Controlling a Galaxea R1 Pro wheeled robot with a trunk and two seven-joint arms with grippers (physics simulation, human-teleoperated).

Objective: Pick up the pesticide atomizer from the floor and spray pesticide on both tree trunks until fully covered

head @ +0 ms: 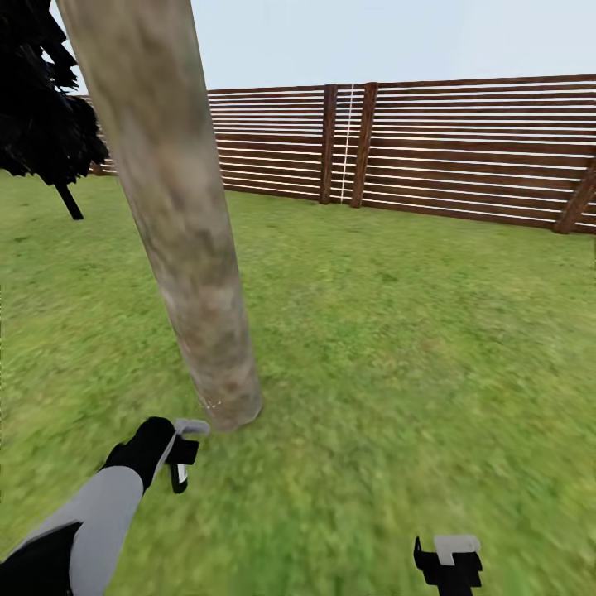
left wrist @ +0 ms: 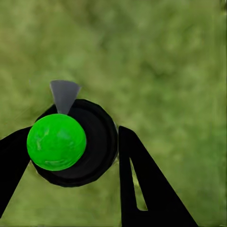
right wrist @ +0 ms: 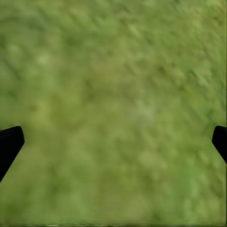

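Left hand [left wrist: 78, 156] sits closest to the lens in the left wrist view, its two black fingers closed against a dark round body with a bright green ball on top: the atomizer [left wrist: 71, 142]. A grey wedge, probably the nozzle, sticks out from the round body over the grass [left wrist: 165, 56]. Seen end-on like this, the atomizer's long axis looks to run roughly along the camera's line of sight, down toward the lawn; the exact tilt cannot be told.

Head view: left hand [head: 184, 454] is low over the lawn, just beside the base of the trunk [head: 178, 223], apparently not touching it. A pale grey piece at the hand points toward the trunk foot; whether that is the nozzle cannot be told.

Right hand [head: 448, 561] hangs well apart over bare grass; the right wrist view has its finger tips [right wrist: 9, 144] at the far edges, spread wide, holding nothing.

Step, by judgement: spraying this trunk. To do it well, keep the nozzle aimed squarely at the bark, hold the grip firm, sweep from base upward and work round the column so no side is missed. The trunk leans away to the upper left, so the aim should follow that lean.

Fence [head: 463, 149] and a dark conifer [head: 41, 108] stand behind.
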